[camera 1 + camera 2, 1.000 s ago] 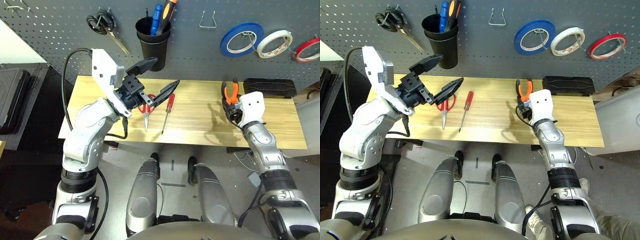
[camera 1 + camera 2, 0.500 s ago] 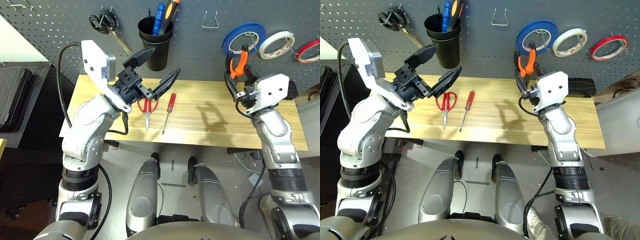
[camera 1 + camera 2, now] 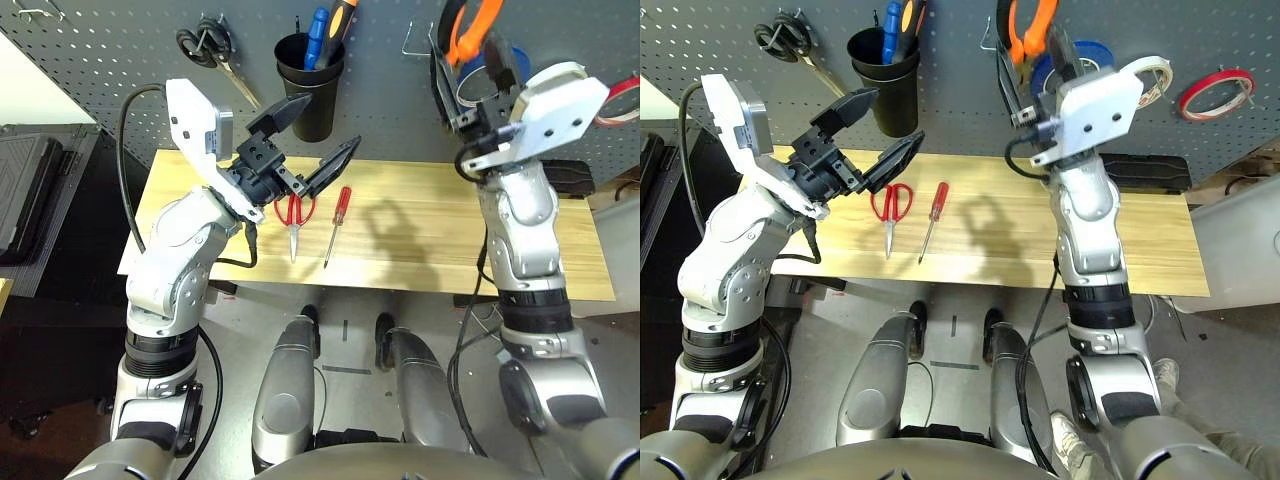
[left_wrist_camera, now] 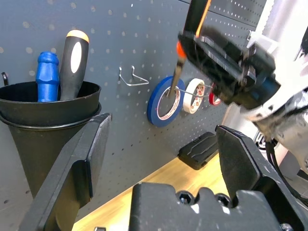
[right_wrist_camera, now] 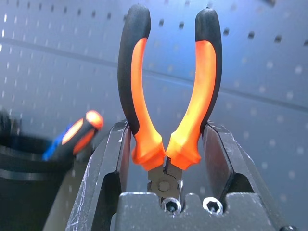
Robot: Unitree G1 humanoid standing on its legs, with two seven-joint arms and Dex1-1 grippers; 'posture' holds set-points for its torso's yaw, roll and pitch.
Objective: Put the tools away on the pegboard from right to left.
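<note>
While your right tool (image 5: 166,144) clamps the pliers (image 5: 168,91) handles-up at the pegboard (image 3: 120,60) by the wire hook (image 3: 415,42) | left tool (image 3: 305,145) open above red-handled scissors (image 3: 293,215), screwdriver (image 3: 335,225) on table (image 3: 420,250) | no readable labels.

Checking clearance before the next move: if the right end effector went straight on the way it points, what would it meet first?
Most likely the pegboard. The right end effector, shut on the pliers, faces the bare perforated board, so the pliers' handle tips would touch first. Depth is unclear.
</note>
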